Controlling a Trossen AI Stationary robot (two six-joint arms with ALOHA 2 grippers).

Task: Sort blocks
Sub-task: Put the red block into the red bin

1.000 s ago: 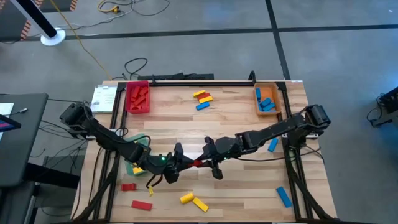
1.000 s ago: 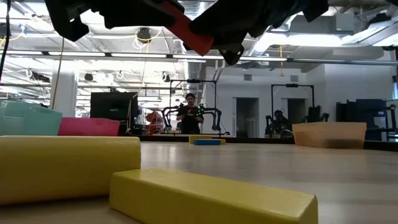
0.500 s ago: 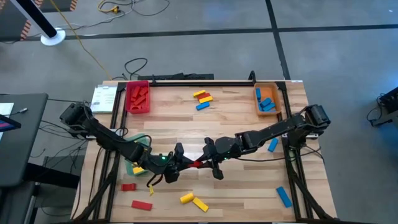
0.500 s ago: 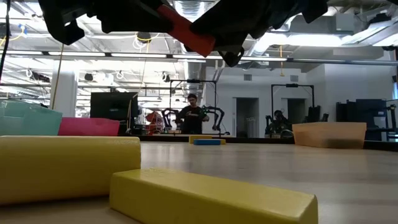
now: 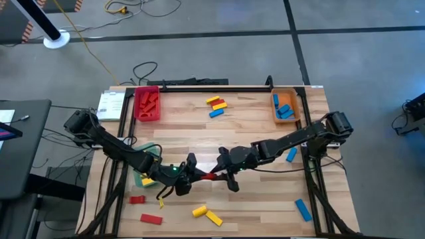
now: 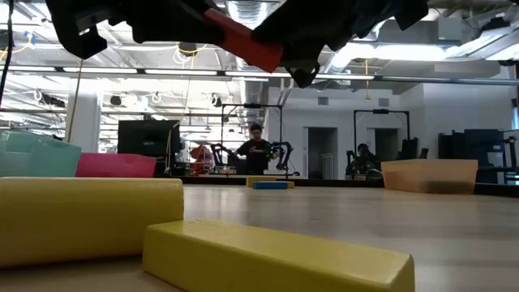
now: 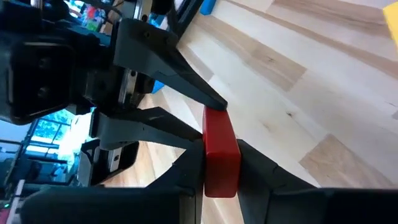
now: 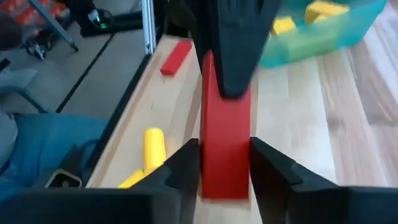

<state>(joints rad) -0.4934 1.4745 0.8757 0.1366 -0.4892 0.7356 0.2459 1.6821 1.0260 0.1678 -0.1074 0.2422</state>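
Note:
A red block hangs above the middle of the table between my two grippers, clear of the wood; the low view shows it tilted. My left gripper comes from the table's left and is shut on one end. From the right, my right gripper has its fingers against the other end. Loose blocks lie on the table: a yellow pair, two red ones, blue ones, and a mixed cluster near the far edge. My left gripper pinches the block's left end between its two fingers, which lie along the block, slanting down from the table's left. The block is lifted clear. My right gripper has a finger on each long side of the block's right end, coming from the table's right. I see no gap between fingers and block.
A red tray with red blocks stands at the far left, an orange tray with blue blocks at the far right. A teal tray with yellow blocks sits under my left arm. Cables run along the table's left edge.

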